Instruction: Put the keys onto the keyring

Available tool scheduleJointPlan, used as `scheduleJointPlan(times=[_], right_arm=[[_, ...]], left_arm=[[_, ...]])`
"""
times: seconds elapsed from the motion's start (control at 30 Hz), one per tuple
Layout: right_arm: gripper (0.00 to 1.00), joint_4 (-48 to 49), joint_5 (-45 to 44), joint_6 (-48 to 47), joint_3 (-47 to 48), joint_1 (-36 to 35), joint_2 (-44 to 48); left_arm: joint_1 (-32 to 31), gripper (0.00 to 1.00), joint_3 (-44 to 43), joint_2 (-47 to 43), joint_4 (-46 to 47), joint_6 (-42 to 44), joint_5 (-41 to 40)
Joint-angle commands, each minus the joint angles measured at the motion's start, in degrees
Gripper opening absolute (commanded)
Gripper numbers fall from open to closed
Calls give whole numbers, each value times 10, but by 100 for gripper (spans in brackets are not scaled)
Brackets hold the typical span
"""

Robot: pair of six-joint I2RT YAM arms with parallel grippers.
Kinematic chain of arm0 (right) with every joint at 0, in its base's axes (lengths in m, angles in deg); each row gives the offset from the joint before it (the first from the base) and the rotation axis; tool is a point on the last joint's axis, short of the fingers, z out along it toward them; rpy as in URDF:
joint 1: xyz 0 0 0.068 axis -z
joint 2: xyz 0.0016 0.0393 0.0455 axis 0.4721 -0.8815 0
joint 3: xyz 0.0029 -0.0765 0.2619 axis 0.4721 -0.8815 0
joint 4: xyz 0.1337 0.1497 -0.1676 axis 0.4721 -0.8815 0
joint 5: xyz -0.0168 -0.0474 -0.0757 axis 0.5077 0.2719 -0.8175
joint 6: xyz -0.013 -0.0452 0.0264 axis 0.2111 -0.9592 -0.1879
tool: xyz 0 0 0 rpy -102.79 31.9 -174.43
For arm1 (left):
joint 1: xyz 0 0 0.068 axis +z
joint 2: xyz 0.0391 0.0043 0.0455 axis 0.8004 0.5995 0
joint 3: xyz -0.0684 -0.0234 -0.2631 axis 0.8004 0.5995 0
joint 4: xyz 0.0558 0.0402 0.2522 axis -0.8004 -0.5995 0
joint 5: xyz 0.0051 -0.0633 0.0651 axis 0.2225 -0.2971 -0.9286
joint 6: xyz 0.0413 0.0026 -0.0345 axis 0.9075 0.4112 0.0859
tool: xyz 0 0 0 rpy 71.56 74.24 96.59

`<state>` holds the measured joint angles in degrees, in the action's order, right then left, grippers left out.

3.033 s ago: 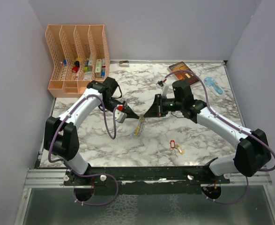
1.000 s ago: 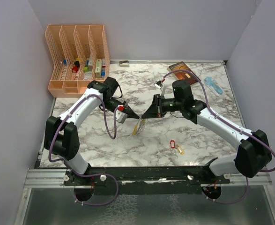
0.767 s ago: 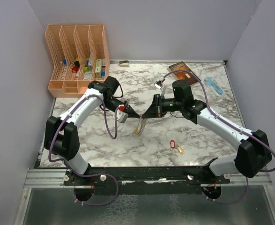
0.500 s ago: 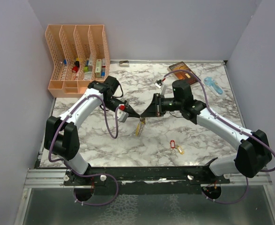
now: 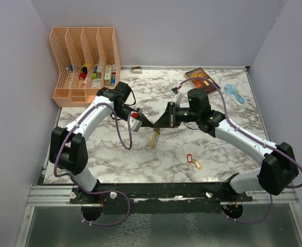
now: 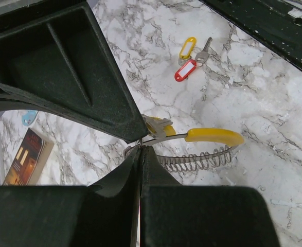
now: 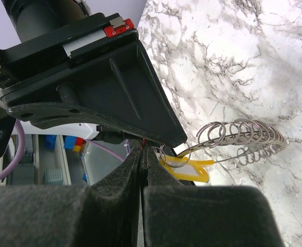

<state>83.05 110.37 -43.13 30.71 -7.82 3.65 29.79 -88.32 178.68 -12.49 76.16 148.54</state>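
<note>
The keyring [image 5: 154, 139] hangs above the middle of the table, between my two gripper tips. Its yellow segment [image 6: 215, 135] and wire coil [image 6: 192, 159] show in the left wrist view, the coil [image 7: 243, 135] also in the right wrist view. My left gripper [image 5: 148, 124] [image 6: 140, 147] is shut on the ring's thin wire end. My right gripper [image 5: 160, 125] [image 7: 140, 150] is shut, tip to tip with it, on the small ring of a yellow-tagged key [image 7: 185, 170]. Two more keys lie on the table, one with a red tag [image 5: 190, 156] [image 6: 185, 70], one with a yellow tag [image 5: 198, 165] [image 6: 188, 47].
A peach file organizer [image 5: 84, 62] with small items stands at the back left. A brown book [image 5: 199, 77] and a blue plastic object [image 5: 234, 94] lie at the back right. The marble table [image 5: 114, 154] ends at grey walls on three sides.
Both gripper tips have barely moved, staying shut, and the keyring still hangs between them. The keys on the table have not moved.
</note>
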Motion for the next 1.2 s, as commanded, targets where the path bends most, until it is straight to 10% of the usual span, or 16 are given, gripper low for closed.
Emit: scheduleJointPlan(times=[0.0,1.17], right_arm=[[1,-5,-36,8,18,-5,20],[27,-20,-75,87,26,-22,39]], left_arm=[[-4,0,-18,8,-1,-12,47],[-3,0,-8,21,61,-70,92]])
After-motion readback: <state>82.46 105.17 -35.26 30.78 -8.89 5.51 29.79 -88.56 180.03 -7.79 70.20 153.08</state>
